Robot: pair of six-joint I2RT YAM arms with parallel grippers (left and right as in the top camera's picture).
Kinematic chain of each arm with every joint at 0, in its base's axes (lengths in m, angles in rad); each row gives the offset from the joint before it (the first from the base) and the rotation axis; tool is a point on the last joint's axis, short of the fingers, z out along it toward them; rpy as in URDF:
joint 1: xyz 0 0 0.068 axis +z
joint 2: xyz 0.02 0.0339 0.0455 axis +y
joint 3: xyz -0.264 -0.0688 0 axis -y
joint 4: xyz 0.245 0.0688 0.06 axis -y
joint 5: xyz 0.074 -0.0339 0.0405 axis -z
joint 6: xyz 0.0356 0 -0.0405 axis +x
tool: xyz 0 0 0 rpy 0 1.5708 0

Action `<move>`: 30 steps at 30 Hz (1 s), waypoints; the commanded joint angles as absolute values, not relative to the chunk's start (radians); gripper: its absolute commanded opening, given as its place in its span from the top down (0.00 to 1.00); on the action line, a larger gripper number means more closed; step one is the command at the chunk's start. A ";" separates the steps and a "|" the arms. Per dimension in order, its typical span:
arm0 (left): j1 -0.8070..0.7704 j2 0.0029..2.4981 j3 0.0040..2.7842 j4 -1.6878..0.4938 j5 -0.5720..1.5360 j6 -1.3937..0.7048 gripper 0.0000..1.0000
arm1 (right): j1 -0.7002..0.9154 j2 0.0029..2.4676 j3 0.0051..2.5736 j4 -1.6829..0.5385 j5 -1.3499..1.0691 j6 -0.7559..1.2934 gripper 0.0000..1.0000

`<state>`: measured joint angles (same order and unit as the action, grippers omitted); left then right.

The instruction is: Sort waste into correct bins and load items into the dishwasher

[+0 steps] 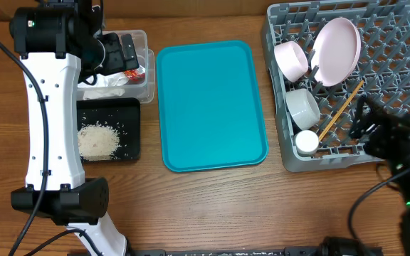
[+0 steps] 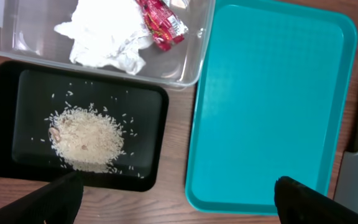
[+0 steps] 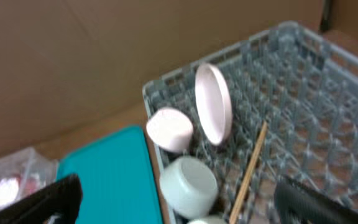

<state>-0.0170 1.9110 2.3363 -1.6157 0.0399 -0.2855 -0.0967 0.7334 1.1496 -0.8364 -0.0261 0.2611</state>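
Observation:
A crumpled white napkin and a red wrapper lie in the clear tub. Rice sits piled in the black tray. The grey dish rack holds the pink plate on edge, a pinkish bowl, a grey-white bowl, a small white cup and the chopsticks. My left gripper is open and empty, high above the tub's edge. My right gripper is open and empty, over the rack's front right.
A large teal tray lies between the bins and the rack, with nothing on it. My left arm's white link spans the table's left side. A brown wall stands behind the rack in the right wrist view.

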 commanded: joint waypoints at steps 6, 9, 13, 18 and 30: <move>-0.014 1.890 2.345 -1.615 0.033 -0.277 0.00 | -0.096 0.357 0.486 -0.384 -0.043 0.262 0.00; -0.014 1.890 2.345 -1.615 0.033 -0.277 0.00 | -0.089 0.233 0.311 -0.292 -0.067 0.262 0.00; -0.014 1.890 2.345 -1.615 0.033 -0.277 0.00 | -0.036 0.120 0.160 -0.216 -0.048 0.261 0.00; -0.014 1.891 2.345 -1.615 0.033 -0.277 0.00 | 0.012 0.058 0.058 -0.103 -0.006 0.261 0.00; -0.014 1.890 2.345 -1.615 0.033 -0.277 0.00 | 0.014 0.002 0.007 -0.081 0.005 0.261 0.00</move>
<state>-0.0170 1.9110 2.3363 -1.6161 0.0402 -0.2855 0.0086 0.0147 0.0185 -0.0818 -0.0097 0.2615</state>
